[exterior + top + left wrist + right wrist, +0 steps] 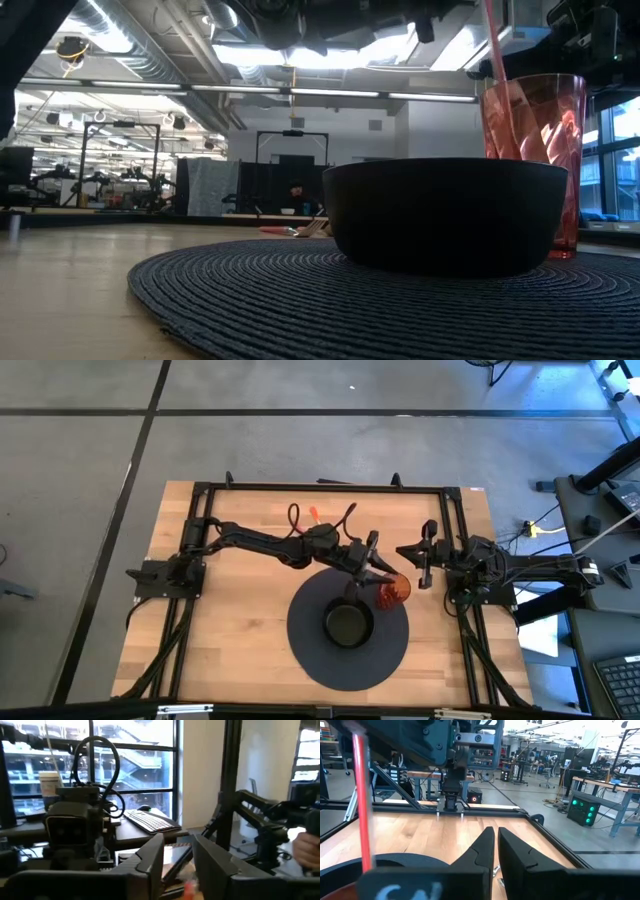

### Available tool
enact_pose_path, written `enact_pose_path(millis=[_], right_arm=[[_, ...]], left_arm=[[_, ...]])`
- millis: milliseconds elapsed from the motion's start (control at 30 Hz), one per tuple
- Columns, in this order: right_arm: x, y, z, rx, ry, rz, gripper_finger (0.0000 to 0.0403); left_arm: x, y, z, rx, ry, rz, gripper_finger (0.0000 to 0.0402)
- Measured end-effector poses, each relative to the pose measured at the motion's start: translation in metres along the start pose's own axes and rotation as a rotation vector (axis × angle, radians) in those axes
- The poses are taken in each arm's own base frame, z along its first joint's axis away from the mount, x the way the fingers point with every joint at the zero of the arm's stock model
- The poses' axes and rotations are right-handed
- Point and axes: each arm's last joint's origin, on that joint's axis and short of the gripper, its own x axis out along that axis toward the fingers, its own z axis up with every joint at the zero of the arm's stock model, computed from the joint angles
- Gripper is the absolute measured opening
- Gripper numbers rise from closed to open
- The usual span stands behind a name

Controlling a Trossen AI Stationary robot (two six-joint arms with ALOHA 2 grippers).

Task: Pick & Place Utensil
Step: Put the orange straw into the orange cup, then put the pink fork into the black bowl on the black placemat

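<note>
**Red utensil standing in the tumbler, left gripper above it**

We see the wooden table [230,620] carrying a round dark woven placemat [310,650] with a black round bowl [347,626] at its centre. Just beside the bowl, on the mat's edge toward the right arm, stands a translucent red plastic tumbler [394,591]. From the low view, a thin red utensil handle [494,60] rises out of the tumbler, tilted slightly, its lower end inside the cup; we cannot tell what kind of utensil it is.

The left gripper [374,563] reaches across the table and hangs over the tumbler. In its wrist view we see its two dark fingers [150,857] standing apart with a clear gap between them and nothing clamped there; a blurred bit of red shows just below the gap.

The right gripper [427,560] waits near the table's right edge, beside the tumbler, its jaws drawn together and almost touching, holding nothing.
</note>
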Motion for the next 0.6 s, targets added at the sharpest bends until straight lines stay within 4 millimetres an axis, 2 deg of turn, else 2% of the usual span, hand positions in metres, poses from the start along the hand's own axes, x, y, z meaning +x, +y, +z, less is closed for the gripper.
enact_pose_path(millis=[100,167,300,467,533,600], right_arm=[[0.0,0.0,0.0,0.0,0.0,0.0,0.0026],[0.0,0.0,-0.001,0.002,0.006,0.001,0.0026],[0.0,0.0,-0.001,0.003,0.012,0.002,0.0026],[0.0,0.0,-0.001,0.002,0.014,0.002,0.0026],[0.0,0.0,-0.001,0.002,0.014,0.002,0.0026],[0.0,0.0,-0.001,0.002,0.014,0.002,0.0026]], left_arm=[[-0.003,-0.002,0.01,-0.028,0.001,-0.027,0.0113],[-0.008,-0.003,0.025,-0.041,0.029,-0.05,0.0117],[-0.028,-0.009,0.071,0.025,0.089,-0.076,0.0102],[-0.069,-0.034,0.129,0.199,0.212,0.032,0.0054],[-0.091,-0.043,0.139,0.24,0.229,0.081,0.003],[-0.114,-0.05,0.141,0.25,0.237,0.145,0.0009]])
